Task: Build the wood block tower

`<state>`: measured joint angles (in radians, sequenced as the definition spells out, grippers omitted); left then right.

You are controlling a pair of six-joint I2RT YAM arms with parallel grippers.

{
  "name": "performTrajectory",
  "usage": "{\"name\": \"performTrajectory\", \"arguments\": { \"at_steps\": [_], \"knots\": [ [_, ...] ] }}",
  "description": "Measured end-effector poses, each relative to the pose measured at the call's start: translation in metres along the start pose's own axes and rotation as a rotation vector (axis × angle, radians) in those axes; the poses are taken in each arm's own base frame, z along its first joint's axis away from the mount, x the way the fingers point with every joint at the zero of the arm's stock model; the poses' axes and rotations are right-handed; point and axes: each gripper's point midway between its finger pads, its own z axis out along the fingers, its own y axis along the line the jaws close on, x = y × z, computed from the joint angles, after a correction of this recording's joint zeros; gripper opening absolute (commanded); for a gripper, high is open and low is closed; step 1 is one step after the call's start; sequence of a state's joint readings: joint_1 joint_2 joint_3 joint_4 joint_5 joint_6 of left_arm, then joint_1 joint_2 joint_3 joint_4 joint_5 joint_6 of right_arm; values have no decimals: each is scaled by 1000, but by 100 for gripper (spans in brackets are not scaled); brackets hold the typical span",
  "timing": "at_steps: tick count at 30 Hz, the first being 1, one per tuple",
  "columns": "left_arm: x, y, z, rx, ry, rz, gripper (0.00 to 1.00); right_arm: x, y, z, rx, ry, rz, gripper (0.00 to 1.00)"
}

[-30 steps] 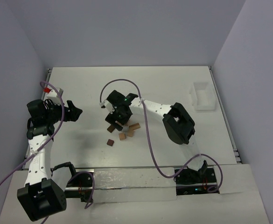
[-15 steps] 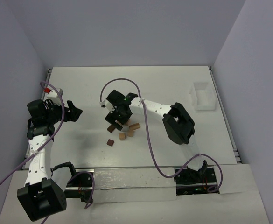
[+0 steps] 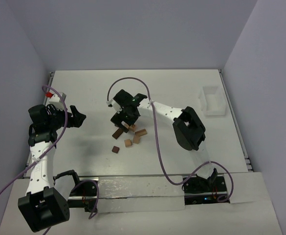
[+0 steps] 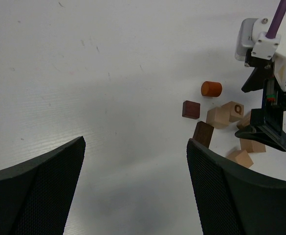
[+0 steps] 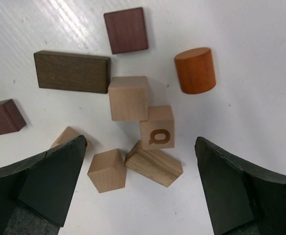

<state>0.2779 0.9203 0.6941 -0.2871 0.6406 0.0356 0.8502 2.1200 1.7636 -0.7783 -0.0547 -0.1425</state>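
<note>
Since a second ago the right arm (image 3: 167, 113) has pulled its wrist a little farther from the bases and its fingers have spread wider, while the left arm (image 3: 40, 156) and the blocks sit where they were. I see the white table (image 3: 182, 93) with a clear plastic box (image 3: 212, 100) near its right edge, well apart from everything else. The right gripper (image 5: 139, 147) hangs over the wood blocks (image 3: 129, 137) with its fingers wide apart and nothing pinched between them. The left gripper (image 4: 134, 147) is likewise spread and holds nothing; it points across bare table toward the cluster, well to the left of it. All the blocks lie loose on the table near its middle. From my right wrist camera, a dark plank (image 5: 72, 71) lies at the upper left, with a reddish square block (image 5: 126, 30) just beyond it and an orange cylinder (image 5: 195, 70) off to the right. Between them a tan cube (image 5: 128, 98) touches corners with a lettered cube (image 5: 157, 127). A tilted tan block (image 5: 153, 164) lies against the lettered cube's near side.
</note>
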Motion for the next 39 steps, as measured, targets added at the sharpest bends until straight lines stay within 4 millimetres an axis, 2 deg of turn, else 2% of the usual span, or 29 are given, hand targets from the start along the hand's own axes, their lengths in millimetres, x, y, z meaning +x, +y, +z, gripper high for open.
{"name": "performTrajectory", "arguments": {
  "at_steps": [5, 11, 15, 21, 26, 39],
  "knots": [
    [0, 0, 0, 0, 0, 0, 91, 2, -4, 9, -17, 14, 18, 100],
    [0, 0, 0, -1, -1, 1, 91, 9, 1, 20, -64, 47, 34, 98],
    [-1, 0, 0, -1, -2, 2, 91, 13, 5, 27, -86, 63, 41, 91],
    [-1, 0, 0, -1, -5, 3, 91, 17, 9, 34, -106, 83, 54, 73],
    [-1, 0, 0, -1, -5, 3, 91, 14, 10, 33, -111, 78, 65, 68],
    [2, 1, 1, -1, 1, -2, 91, 12, 11, 37, -117, 79, 82, 63]
  ]
}}
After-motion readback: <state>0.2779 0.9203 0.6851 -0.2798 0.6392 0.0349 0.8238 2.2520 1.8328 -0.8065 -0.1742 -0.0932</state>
